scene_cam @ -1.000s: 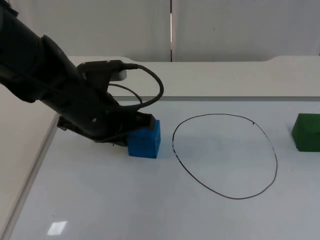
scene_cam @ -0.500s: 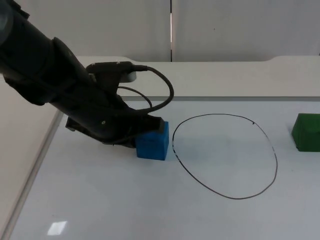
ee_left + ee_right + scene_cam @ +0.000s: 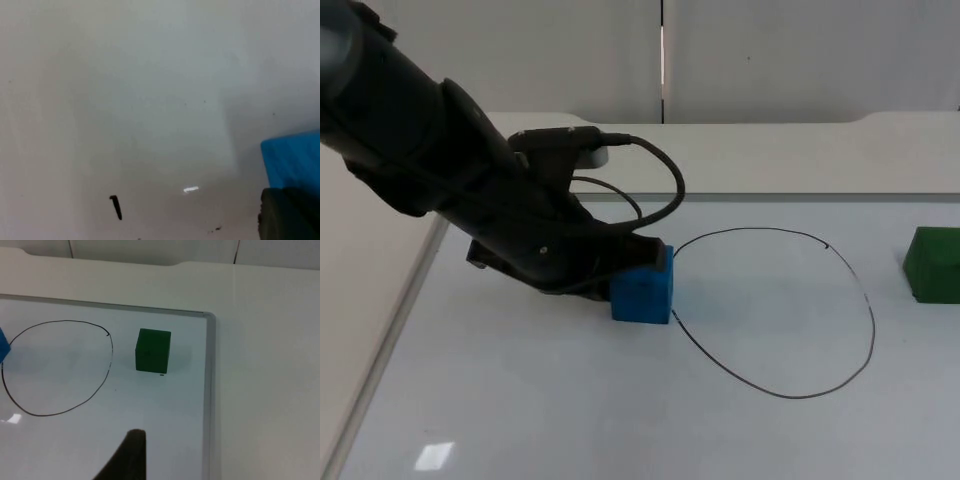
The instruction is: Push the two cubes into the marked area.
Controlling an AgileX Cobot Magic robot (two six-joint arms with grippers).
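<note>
Left tool (image 3: 638,262) low on the surface (image 3: 620,410), pressed against the blue cube (image 3: 643,291); finger state cannot be told. Cube sits at the drawn outline's (image 3: 872,320) near edge, touching the line. Green cube (image 3: 933,263) well outside the far side. Right tool (image 3: 131,452) waits high above the table. Cubes look light, rigid, slide easily; push low and centred on a flat face.
</note>
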